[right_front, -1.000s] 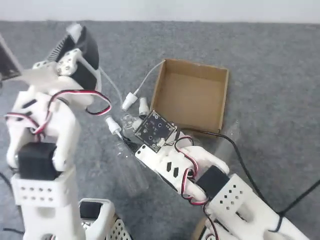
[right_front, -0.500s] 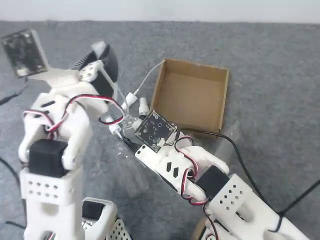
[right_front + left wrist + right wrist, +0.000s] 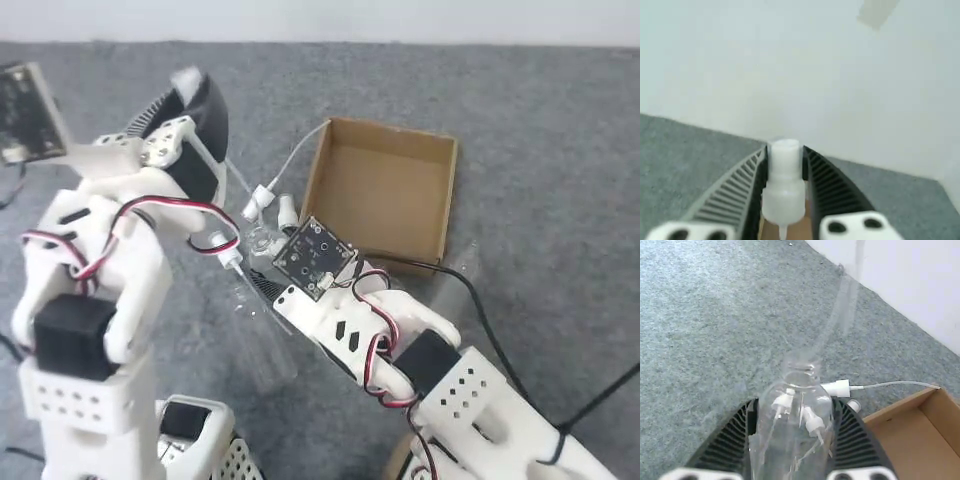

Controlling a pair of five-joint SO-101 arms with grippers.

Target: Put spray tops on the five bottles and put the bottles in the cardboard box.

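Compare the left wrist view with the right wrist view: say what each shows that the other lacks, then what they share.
Left wrist view: the left gripper shut on a white spray top. Right wrist view: the right gripper shut on a clear bottle with an open neck, a loose spray top on the carpet beyond it, and a corner of the cardboard box. Both: grey carpet and a white wall; a tan sliver below the held spray top may also be the box.

In the right wrist view the bottle (image 3: 790, 430) was cut off below its shoulder and the cardboard box (image 3: 920, 425) cropped to one corner; the tube of the spray top (image 3: 785, 180) ran out of frame.
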